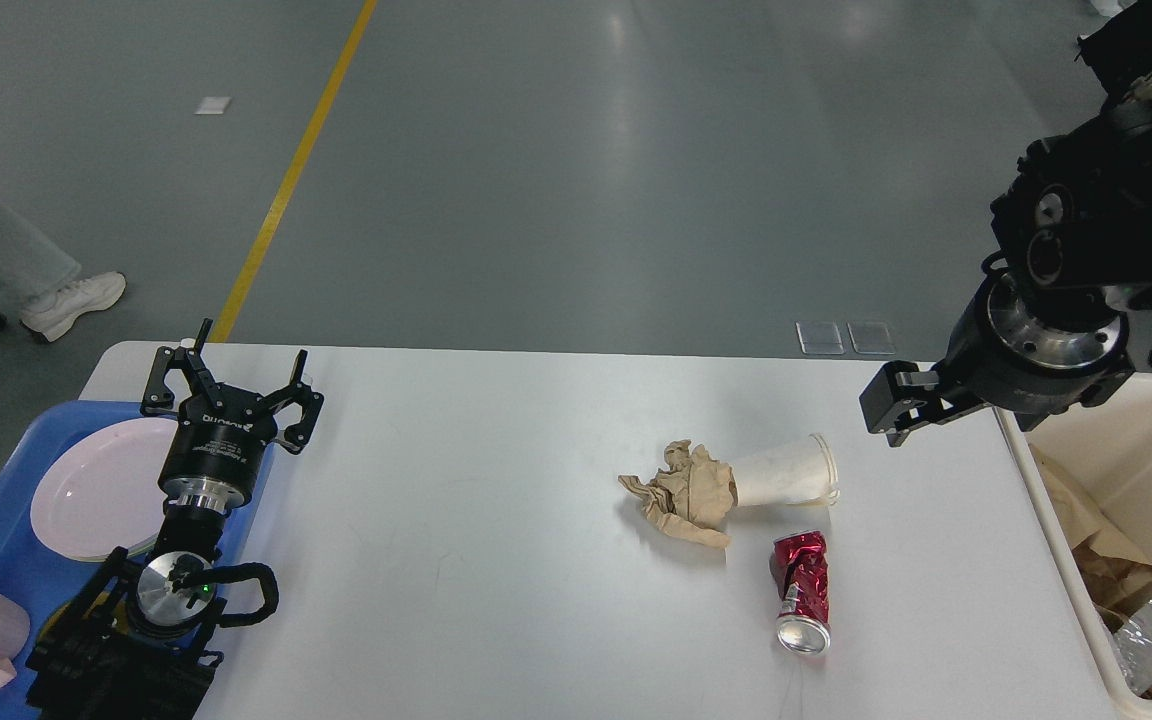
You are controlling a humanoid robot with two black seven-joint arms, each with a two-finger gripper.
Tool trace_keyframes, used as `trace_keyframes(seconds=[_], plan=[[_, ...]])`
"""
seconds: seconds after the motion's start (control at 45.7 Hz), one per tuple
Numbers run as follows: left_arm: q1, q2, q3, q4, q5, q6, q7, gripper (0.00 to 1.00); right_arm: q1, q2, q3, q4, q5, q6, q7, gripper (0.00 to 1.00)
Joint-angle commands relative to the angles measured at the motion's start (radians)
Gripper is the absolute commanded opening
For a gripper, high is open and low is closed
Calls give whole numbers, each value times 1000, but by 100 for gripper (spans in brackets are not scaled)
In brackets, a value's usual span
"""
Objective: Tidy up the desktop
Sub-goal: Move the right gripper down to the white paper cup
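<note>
— While the crushed can (801,592), brown paper wad (683,493) and paper cup (784,472) are littering the desktop (496,520), which step is this?
— Rubbish clearing. The right gripper (898,403) is hanging near the cup, fingers unreadable; the left gripper (233,385) is idling, spread and empty. Next it needs lowering onto one piece.

Desktop (496,560): we see a paper cup (784,470), crumpled brown paper (681,493), crushed red can (801,590).
Our left gripper (232,375): fingers spread.
</note>
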Motion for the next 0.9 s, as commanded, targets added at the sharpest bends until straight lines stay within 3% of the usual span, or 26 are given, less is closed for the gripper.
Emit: trace_keyframes(seconds=[0.0, 0.307, 0.416, 0.613, 0.876], plan=[[0, 0, 0, 0, 0, 0, 0, 97, -3, -4, -1, 0, 0, -6, -1, 100], [0, 0, 0, 0, 0, 0, 2, 96, -84, -21, 10, -55, 20, -11, -2, 100], [0, -2, 0, 0, 0, 0, 2, 97, -184, -18, 33, -149, 219, -45, -7, 98], [0, -2, 0, 0, 0, 0, 2, 96, -392, -2, 65, -236, 638, -272, -4, 99], [0, -2, 0, 0, 0, 0, 2, 97, -702, -55, 317, -480, 833, -437, -4, 100]])
